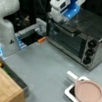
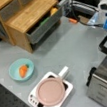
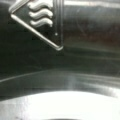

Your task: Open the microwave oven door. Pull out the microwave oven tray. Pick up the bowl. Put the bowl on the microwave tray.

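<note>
The gripper (image 1: 66,20) was seen at the top front edge of the silver oven (image 1: 99,31), right at the bar handle (image 1: 69,28) of the microwave oven door (image 1: 65,40). How far the pincer stood open, and whether anything was gripped, could not be told. The door was shown upright against the oven front, with three dark knobs (image 1: 90,52) to its right. No tray was seen drawn out. In the wrist view, only dark glossy metal (image 3: 75,50) with a wavy heat symbol (image 3: 37,15) was shown, very close.

The bowl (image 2: 21,69) was found well apart from the oven, at the far left of the grey table (image 2: 68,49) in a front view, with an orange carrot (image 2: 23,70) lying in it. A pink disc (image 2: 50,91) was set on a white appliance (image 2: 35,101) between bowl and oven. A wooden drawer unit (image 2: 27,15) was seen with one drawer open.
</note>
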Robot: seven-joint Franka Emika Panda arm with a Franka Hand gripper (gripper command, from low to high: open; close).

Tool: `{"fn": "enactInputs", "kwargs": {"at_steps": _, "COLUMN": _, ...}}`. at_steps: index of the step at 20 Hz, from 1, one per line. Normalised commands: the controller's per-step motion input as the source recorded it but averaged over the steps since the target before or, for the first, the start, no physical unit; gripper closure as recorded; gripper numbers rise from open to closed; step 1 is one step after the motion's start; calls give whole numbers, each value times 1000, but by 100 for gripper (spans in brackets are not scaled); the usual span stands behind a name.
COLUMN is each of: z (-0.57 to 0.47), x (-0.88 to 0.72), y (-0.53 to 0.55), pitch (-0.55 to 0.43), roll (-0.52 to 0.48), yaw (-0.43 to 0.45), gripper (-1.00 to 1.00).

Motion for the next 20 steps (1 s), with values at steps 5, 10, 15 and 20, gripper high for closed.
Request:
{"fn": "enactInputs", "kwargs": {"at_steps": 5, "z": -260, "x": -81, "y": 69, "pitch": -109, "roll": 159, "yaw": -155, "gripper": -100}}
{"fn": "enactInputs", "kwargs": {"at_steps": 10, "z": -256, "x": -99, "y": -17, "pitch": -125, "roll": 184, "yaw": -77, "gripper": -100}}
{"fn": "enactInputs", "kwargs": {"at_steps": 15, "z": -245, "x": -142, "y": -169, "pitch": -132, "roll": 270, "yaw": 21, "gripper": -100}}
{"fn": "enactInputs", "kwargs": {"at_steps": 20, "z": -267, "x": -152, "y": -355, "pitch": -103, "roll": 384, "yaw": 44, "gripper": -100}}
